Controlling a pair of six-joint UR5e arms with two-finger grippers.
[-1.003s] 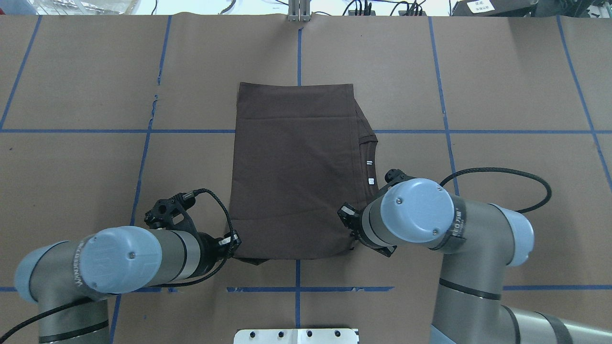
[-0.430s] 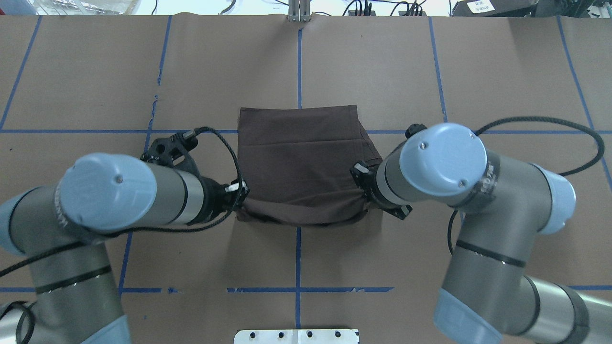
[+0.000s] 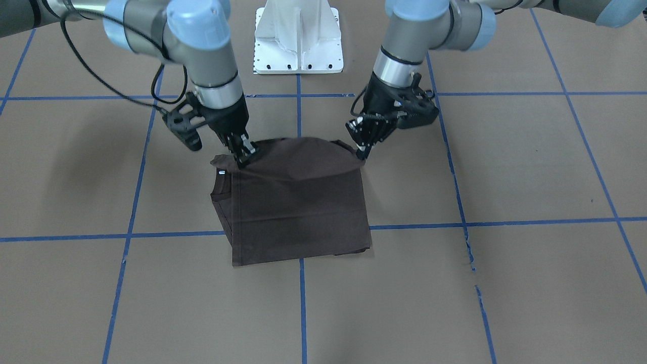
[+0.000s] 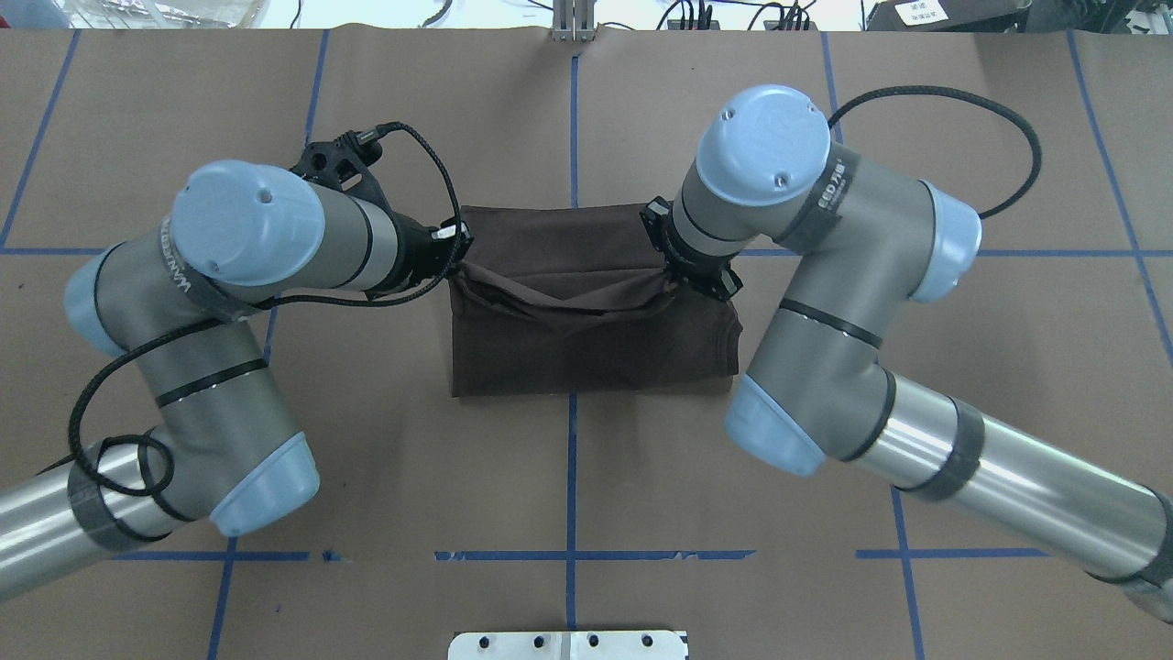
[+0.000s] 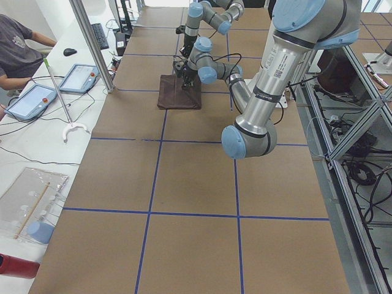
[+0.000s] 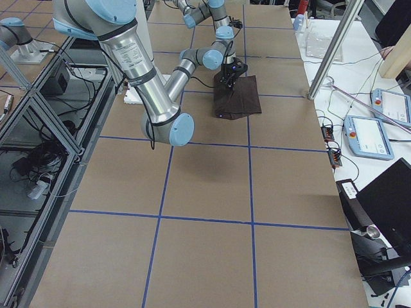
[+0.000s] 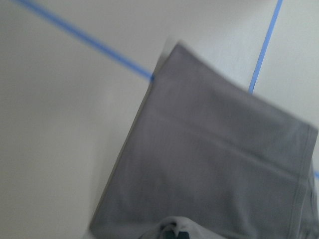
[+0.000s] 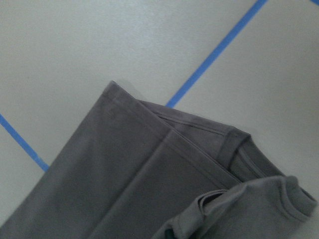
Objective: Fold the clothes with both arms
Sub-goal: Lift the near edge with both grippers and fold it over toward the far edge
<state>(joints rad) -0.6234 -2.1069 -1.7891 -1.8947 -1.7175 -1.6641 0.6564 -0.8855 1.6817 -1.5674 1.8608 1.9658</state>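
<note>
Both arms have swung out away from the base since a second ago, carrying the near hem of the T-shirt (image 4: pixel 586 353) up and over its own body. Back then the shirt lay long and flat, with the two grippers down at the edge closest to the robot. Now it shows at about half that length.

The left gripper (image 4: pixel 455 254) is clenched on one corner of that hem and the right gripper (image 4: pixel 672 264) on the other. The cloth sags in a loose swag between them, held well above the layer beneath. Holding both corners at once looks meant to keep the edge straight, so that it lands square on the far hem, which lies just beyond the fingertips.

Behind the grippers, toward the base, the rest of the shirt lies doubled on the brown paper table (image 4: pixel 275 431), with a fresh fold line at its rear. The collar and its white label (image 3: pixel 221 173) poke out from under the top layer just below the right gripper in the front view. The lifted edge is not yet set down, I'd say.
</note>
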